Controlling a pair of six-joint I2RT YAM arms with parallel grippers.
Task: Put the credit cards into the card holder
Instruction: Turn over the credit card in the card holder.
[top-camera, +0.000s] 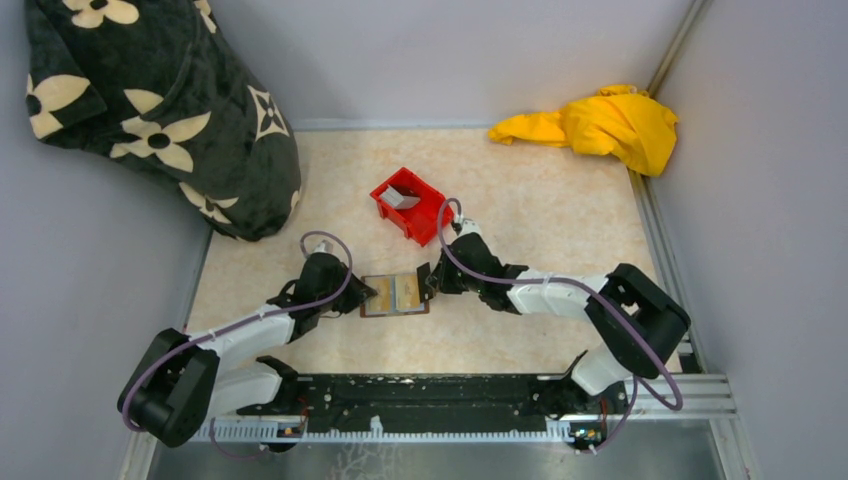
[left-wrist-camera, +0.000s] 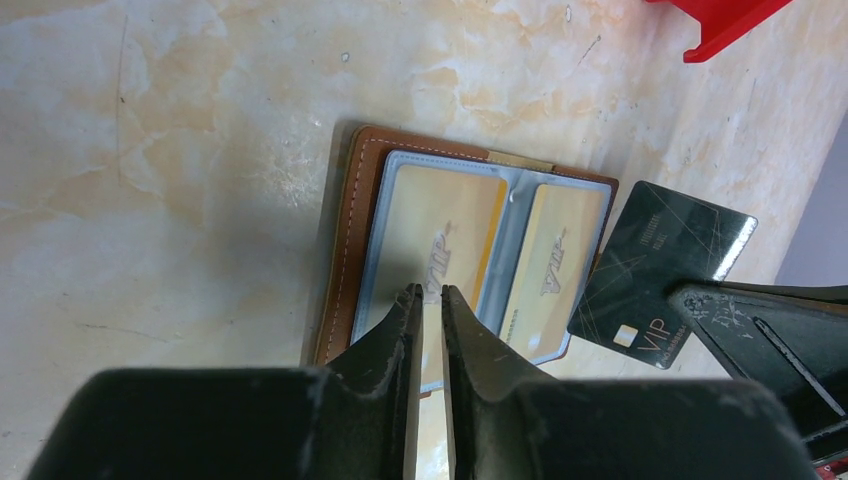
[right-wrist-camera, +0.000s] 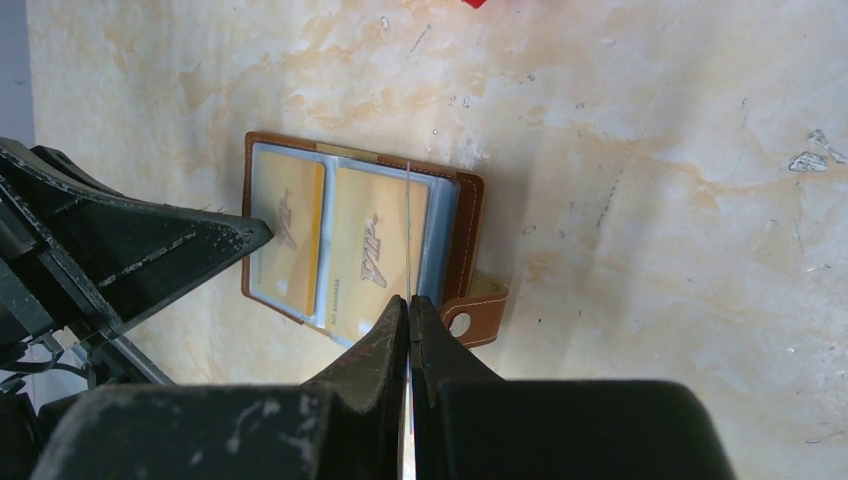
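Note:
The brown card holder (top-camera: 395, 294) lies open on the table between both arms. Its clear sleeves show two gold cards (left-wrist-camera: 440, 240). My right gripper (right-wrist-camera: 409, 298) is shut on a black credit card (left-wrist-camera: 660, 268), which shows "VIP" on its broad face. My left gripper (left-wrist-camera: 425, 290) hovers low at the holder's left page. Its jaws stand a narrow slit apart with nothing between them. One of its fingertips (right-wrist-camera: 255, 230) reaches the holder's left edge. A pale grey card (top-camera: 400, 198) lies in the red bin.
The red bin (top-camera: 425, 212) stands just behind the holder, close to my right arm. A dark flowered bag (top-camera: 160, 110) fills the back left and a yellow cloth (top-camera: 600, 125) lies at the back right. Walls close in both sides.

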